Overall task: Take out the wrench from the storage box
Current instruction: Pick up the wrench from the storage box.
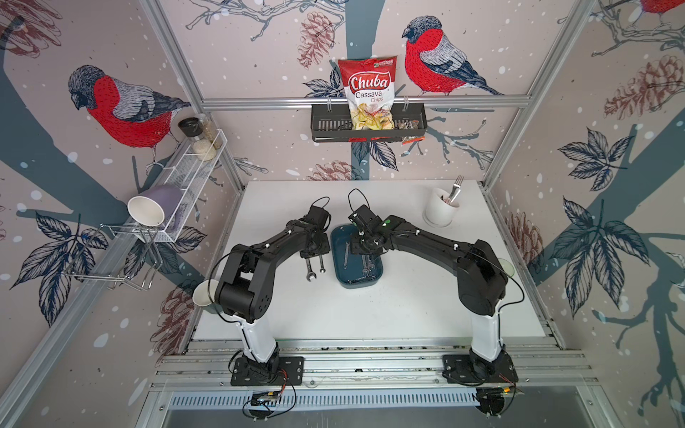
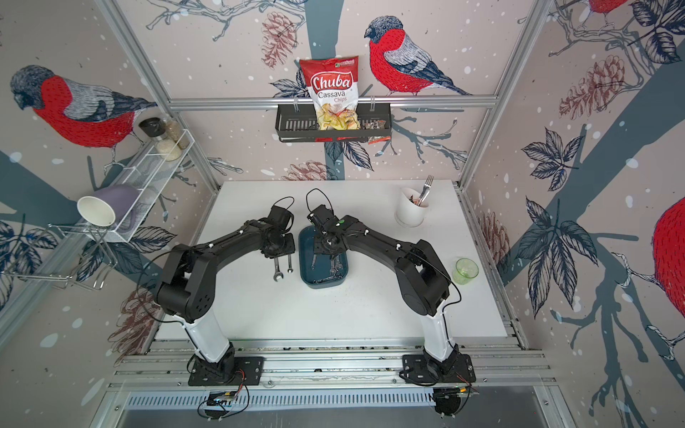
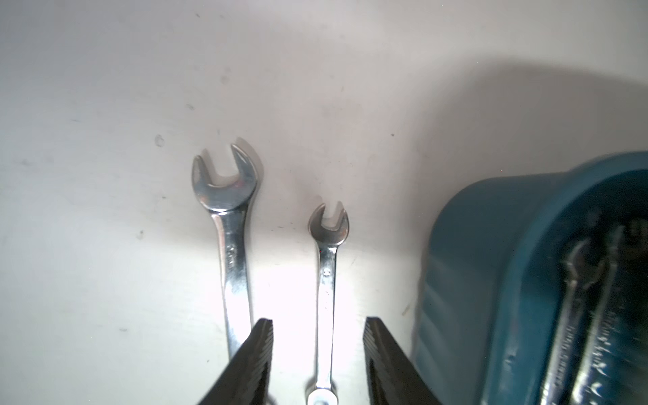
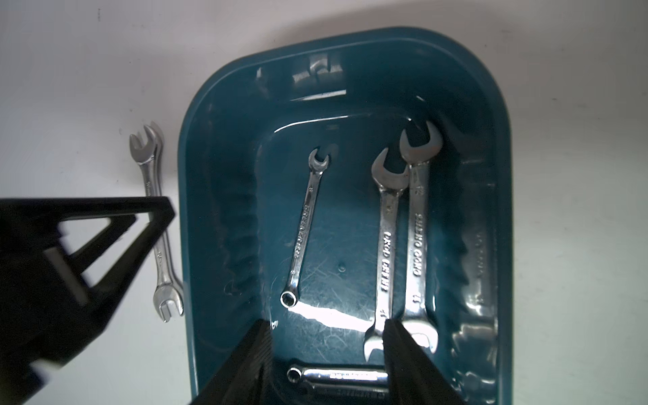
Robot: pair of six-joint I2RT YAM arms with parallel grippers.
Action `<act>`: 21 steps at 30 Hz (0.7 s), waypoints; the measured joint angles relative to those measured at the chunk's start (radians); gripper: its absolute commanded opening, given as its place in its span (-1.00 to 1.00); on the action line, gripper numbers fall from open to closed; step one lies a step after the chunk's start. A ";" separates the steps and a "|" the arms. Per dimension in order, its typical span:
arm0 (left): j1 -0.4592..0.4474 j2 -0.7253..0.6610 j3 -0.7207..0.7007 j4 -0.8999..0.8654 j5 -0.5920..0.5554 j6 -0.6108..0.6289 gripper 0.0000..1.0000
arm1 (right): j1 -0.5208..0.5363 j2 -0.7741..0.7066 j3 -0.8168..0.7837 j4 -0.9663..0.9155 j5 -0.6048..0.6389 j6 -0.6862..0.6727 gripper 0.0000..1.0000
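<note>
Wrenches (image 1: 310,267): two on table (image 1: 370,307), at least four in storage box (image 4: 217,175).

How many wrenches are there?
6. Big wrench and small wrench on the table beside the storage box; inside it, thin wrench, two long wrenches, crosswise wrench. More may be hidden.

White desk (image 1: 370,307) with a box, loose tools and three cups.
Carries the teal storage box (image 1: 336,259) near the middle. Just left of it, bears a large wrench (image 1: 310,269) and a small wrench (image 1: 321,264), side by side and not touching. Holds a white cup (image 1: 437,216) toward the far right corner and a green glass (image 2: 466,271) by the right edge.
</note>
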 measured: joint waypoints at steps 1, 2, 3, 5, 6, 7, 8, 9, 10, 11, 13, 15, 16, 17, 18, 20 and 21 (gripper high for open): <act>0.000 -0.024 0.000 -0.003 0.000 0.000 0.03 | 0.000 0.018 0.016 -0.011 0.003 0.003 0.13; 0.000 -0.043 0.000 -0.007 0.000 0.001 0.04 | 0.000 0.031 0.027 -0.018 0.008 0.004 0.13; 0.000 -0.066 -0.002 -0.009 0.000 0.004 0.04 | 0.000 0.048 0.042 -0.030 0.011 0.016 0.12; 0.002 -0.098 -0.005 -0.022 0.000 0.006 0.04 | 0.002 0.079 0.072 -0.051 0.019 0.018 0.13; 0.002 -0.112 -0.006 -0.027 0.000 0.007 0.04 | 0.002 0.097 0.088 -0.062 0.022 0.019 0.12; 0.003 -0.124 -0.008 -0.032 0.000 0.007 0.05 | 0.002 0.114 0.102 -0.072 0.024 0.021 0.12; 0.003 -0.132 -0.009 -0.037 0.000 0.008 0.05 | 0.002 0.127 0.113 -0.080 0.027 0.023 0.12; 0.003 -0.141 -0.011 -0.043 0.000 0.008 0.05 | 0.002 0.141 0.122 -0.089 0.030 0.025 0.12; 0.003 -0.147 -0.012 -0.046 0.000 0.009 0.05 | 0.002 0.153 0.129 -0.095 0.033 0.026 0.12; 0.004 -0.153 -0.014 -0.047 0.000 0.011 0.05 | 0.002 0.160 0.131 -0.098 0.037 0.028 0.11; 0.005 -0.162 -0.019 -0.050 0.001 0.016 0.05 | 0.001 0.175 0.134 -0.112 0.043 0.029 0.08; 0.005 -0.166 -0.022 -0.050 0.002 0.021 0.05 | 0.000 0.189 0.135 -0.116 0.045 0.033 0.06; 0.005 -0.168 -0.023 -0.050 0.003 0.026 0.05 | -0.002 0.196 0.136 -0.118 0.045 0.040 0.06; 0.005 -0.170 -0.023 -0.050 0.003 0.026 0.05 | -0.003 0.202 0.136 -0.118 0.045 0.040 0.05; 0.005 -0.172 -0.023 -0.050 0.003 0.026 0.05 | -0.006 0.208 0.136 -0.119 0.046 0.040 0.04; 0.005 -0.177 -0.023 -0.050 0.003 0.026 0.05 | -0.008 0.216 0.138 -0.121 0.046 0.040 0.03; 0.005 -0.181 -0.023 -0.050 0.003 0.026 0.05 | -0.009 0.219 0.138 -0.119 0.047 0.040 0.02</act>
